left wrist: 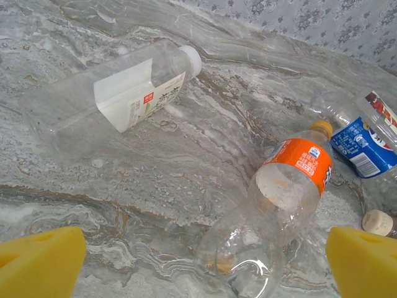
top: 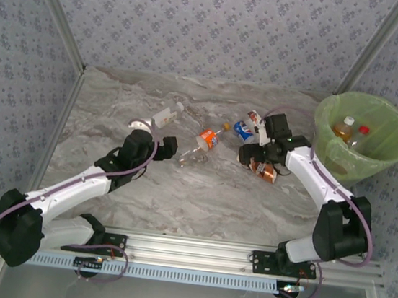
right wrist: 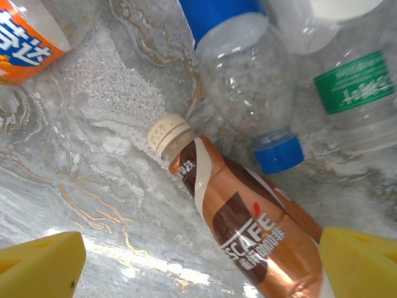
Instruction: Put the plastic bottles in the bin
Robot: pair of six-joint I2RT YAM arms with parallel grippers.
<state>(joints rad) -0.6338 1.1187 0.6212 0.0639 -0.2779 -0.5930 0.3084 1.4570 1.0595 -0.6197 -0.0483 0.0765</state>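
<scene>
While two plastic bottles (top: 344,128) sit in bin (top: 396,154) (green-lined) — at least five on table (top: 178,197).

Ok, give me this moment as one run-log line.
left gripper open, aimed at orange-label bottle | right gripper open, above brown coffee bottle | bin: two bottles visible inside | held: nothing

Perhaps six bottles (top: 207,139) lie loose, two in one bin (top: 391,154).
</scene>
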